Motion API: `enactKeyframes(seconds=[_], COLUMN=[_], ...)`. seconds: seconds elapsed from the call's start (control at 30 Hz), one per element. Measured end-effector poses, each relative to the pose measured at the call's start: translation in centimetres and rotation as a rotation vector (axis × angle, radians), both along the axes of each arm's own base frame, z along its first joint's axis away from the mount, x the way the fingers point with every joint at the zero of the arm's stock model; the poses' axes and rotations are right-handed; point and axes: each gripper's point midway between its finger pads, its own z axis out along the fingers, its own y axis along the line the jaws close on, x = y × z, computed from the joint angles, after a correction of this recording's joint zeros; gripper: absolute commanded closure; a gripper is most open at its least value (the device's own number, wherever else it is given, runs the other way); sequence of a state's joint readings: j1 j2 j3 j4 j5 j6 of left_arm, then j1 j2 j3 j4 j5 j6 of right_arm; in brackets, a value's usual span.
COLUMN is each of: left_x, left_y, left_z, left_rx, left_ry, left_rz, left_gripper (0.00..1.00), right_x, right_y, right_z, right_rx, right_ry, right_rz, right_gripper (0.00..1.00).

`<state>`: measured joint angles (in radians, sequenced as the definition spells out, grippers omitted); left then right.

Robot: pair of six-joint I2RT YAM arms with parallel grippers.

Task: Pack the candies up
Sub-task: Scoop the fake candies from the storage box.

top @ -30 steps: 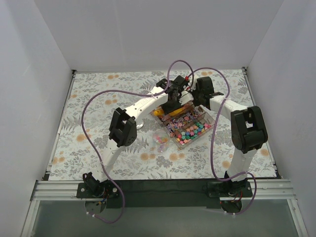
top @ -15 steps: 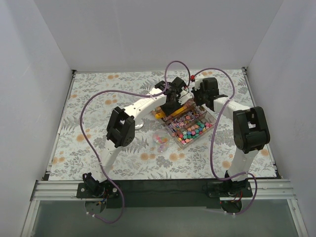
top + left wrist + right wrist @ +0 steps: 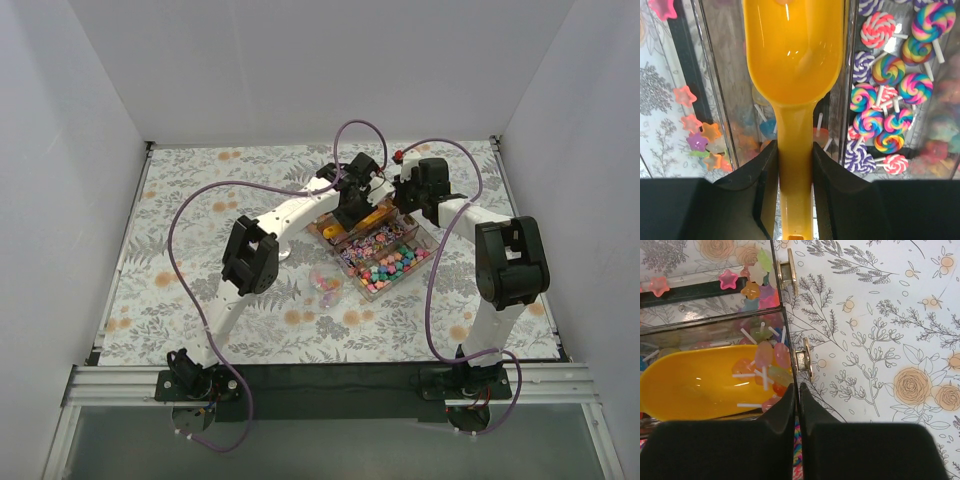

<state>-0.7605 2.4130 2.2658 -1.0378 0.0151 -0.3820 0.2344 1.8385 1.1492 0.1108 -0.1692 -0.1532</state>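
The handle of the orange scoop (image 3: 792, 50) is clamped between the fingers of the left gripper (image 3: 795, 156), with the bowl held pointing away from the wrist, above a compartment of the clear box (image 3: 715, 75). The bowl's inside is seen glossy and bare as far as the frame reaches. To its right a compartment is filled with swirl lollipops (image 3: 890, 70); to its left star sweets (image 3: 690, 122) are gathered against a wall.

The fingers of the right gripper (image 3: 799, 400) are drawn almost together, and the box's thin side wall appears to be pinched between them, though the contact itself is hidden by the fingers. Just beside them, flat lollipops (image 3: 765, 357) are heaped at the scoop's mouth; whether they lie inside it cannot be told. The floral tablecloth (image 3: 880, 315) is spread to the right.

From above, the candies (image 3: 388, 265) are seen sorted in the box near the table's middle, with both grippers met at its far end.
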Motion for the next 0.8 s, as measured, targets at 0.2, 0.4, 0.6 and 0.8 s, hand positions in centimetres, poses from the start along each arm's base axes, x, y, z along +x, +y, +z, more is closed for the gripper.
enactKeyframes(seconds=[0.2,0.4,0.6,0.8], left_x=[0.2,0.1,0.1,0.1], left_y=[-0.2,-0.1,-0.1,-0.1], left_z=[-0.2,-1.0,-1.0,-0.9], left_rx=[0.029,0.043,0.018,-0.024], left_ry=[-0.018,-0.037,-0.06,-0.085], left_rz=[-0.008,-0.006,-0.004,-0.001], left_gripper=[1.0,1.0,1.0,1.0], right_x=[0.0,0.0,0.0,0.0], right_y=[-0.2,-0.2,-0.3,-0.3], right_z=[0.1,0.0,0.0,0.0], right_rx=[0.027,0.02,0.024,0.029], right_ry=[0.011,0.008,-0.002,-0.002], right_rz=[-0.016,-0.011,-0.012,-0.01], right_gripper=[0.99,0.99,0.99,0.99])
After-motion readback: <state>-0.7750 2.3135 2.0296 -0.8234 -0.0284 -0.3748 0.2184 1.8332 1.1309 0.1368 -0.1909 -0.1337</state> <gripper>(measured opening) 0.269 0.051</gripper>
